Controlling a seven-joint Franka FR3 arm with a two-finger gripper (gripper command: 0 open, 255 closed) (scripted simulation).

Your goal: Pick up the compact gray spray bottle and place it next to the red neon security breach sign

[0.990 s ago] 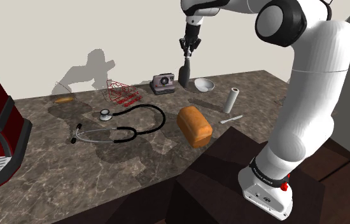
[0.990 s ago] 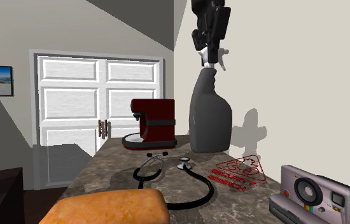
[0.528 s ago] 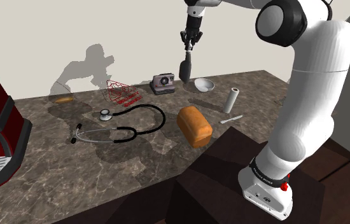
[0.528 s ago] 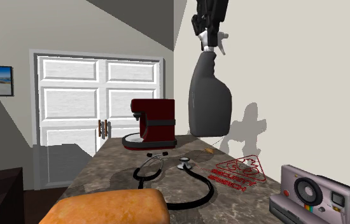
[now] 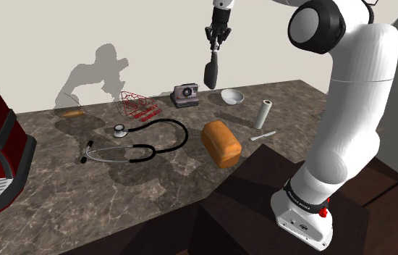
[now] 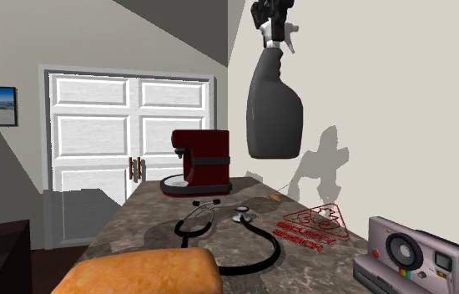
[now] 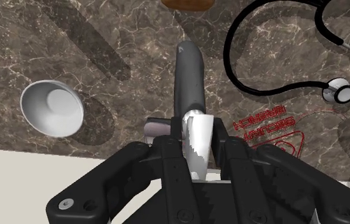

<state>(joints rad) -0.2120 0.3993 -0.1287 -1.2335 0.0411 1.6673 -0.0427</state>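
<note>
Grey spray bottle [image 6: 274,104] aloft (gripped), camera [image 5: 187,94], bowl [image 5: 231,96] beneath

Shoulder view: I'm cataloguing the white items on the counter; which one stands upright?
The white roll; the bowl sits low and the utensil lies flat.

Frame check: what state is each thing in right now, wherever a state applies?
spray bottle: clasped at its neck, hanging upright, clear of the counter.
gripper: fingers shut on the spray bottle.
double doors: closed.
bowl: upright, empty.
white roll: standing on end.
</note>
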